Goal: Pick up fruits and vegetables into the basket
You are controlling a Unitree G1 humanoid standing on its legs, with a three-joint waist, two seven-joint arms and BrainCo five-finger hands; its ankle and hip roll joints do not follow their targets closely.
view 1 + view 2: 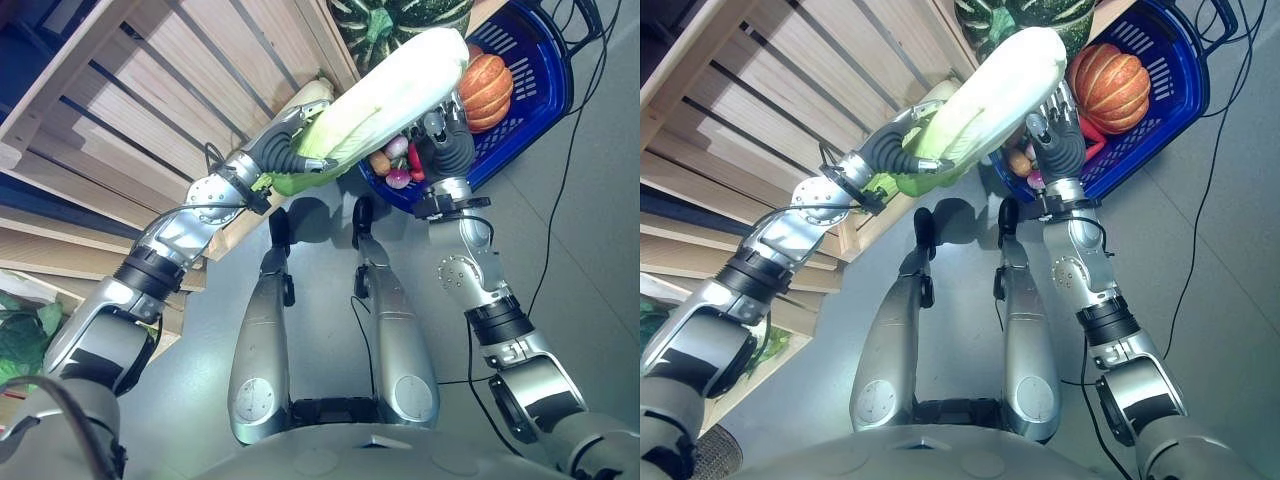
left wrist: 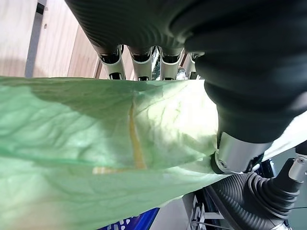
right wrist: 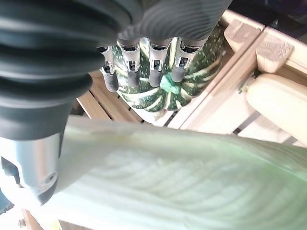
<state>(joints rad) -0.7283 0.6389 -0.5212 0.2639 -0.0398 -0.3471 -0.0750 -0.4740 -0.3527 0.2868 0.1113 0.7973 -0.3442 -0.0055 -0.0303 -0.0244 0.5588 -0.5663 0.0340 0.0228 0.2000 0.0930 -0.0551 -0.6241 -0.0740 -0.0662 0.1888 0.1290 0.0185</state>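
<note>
We see long pale-green napa cabbage [image 1: 400, 85] carried in air between both hands. Left hand [image 1: 290, 145] curled round leafy end. Right hand [image 1: 1055, 125] under white stem end, fingers straight, supporting. Long axis runs from left hand to near rim of blue plastic basket [image 1: 545, 70]. Stem end over basket, beside orange ribbed pumpkin [image 1: 487, 90] already inside; right hand nearer basket. We judge next move: lower stem end first.

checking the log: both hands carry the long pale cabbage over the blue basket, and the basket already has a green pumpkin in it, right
Not quite: the pumpkin in the blue basket is orange, as the right eye view shows. The rest stands: the left hand and right hand carry the cabbage over it.
</note>
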